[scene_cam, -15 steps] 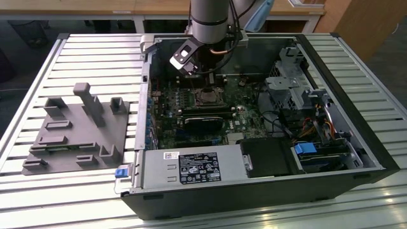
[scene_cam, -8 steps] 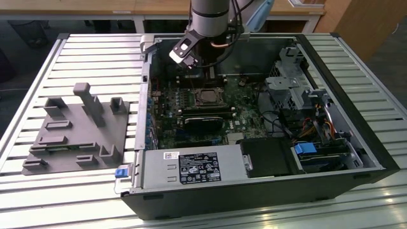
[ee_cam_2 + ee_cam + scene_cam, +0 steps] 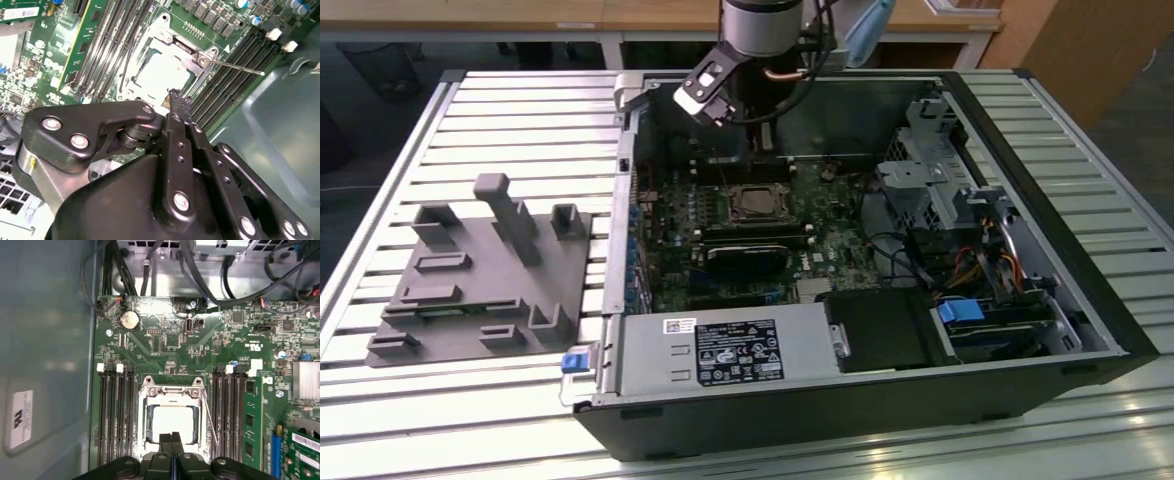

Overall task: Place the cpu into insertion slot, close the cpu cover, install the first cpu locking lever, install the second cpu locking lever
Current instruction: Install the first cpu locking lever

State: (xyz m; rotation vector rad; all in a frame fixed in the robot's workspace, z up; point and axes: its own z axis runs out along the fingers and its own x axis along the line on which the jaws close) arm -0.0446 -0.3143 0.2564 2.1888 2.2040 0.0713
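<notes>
Cpu point(image 3: 172, 421) trouble would begin nearest the cameras, at the claw point(image 3: 172, 436). Its fingers are clenched tip to tip with nothing between them, and they hang over the near edge of the cover point(image 3: 172, 389). In the exterior view the gripper reaches down inside the case point(image 3: 1067, 300), but I judge the tips to be clear of the board point(image 3: 165, 347).

If the shut tips came down off line, they would likely press on the cover or the chip's face rather than the lever point(image 3: 210, 417), loading the pins beneath. The lever is thin, so the tips could also slip off it. It might then spring aside across the memory slots point(image 3: 116, 415) and miss its catch.

The cpu lies flat in the slot point(image 3: 148, 426), pale top up, showing through the cover's cut-out. It is square, so it has no long axis, and its edges run parallel to the memory slots on either side.

The lever is the long piece. It is rooted at the cover's far corner and runs back toward the claw along the slot's side, splaying outward. In the second wrist view its free end point(image 3: 235, 66) points away from the slot toward the case wall, apparently unlatched.
</notes>
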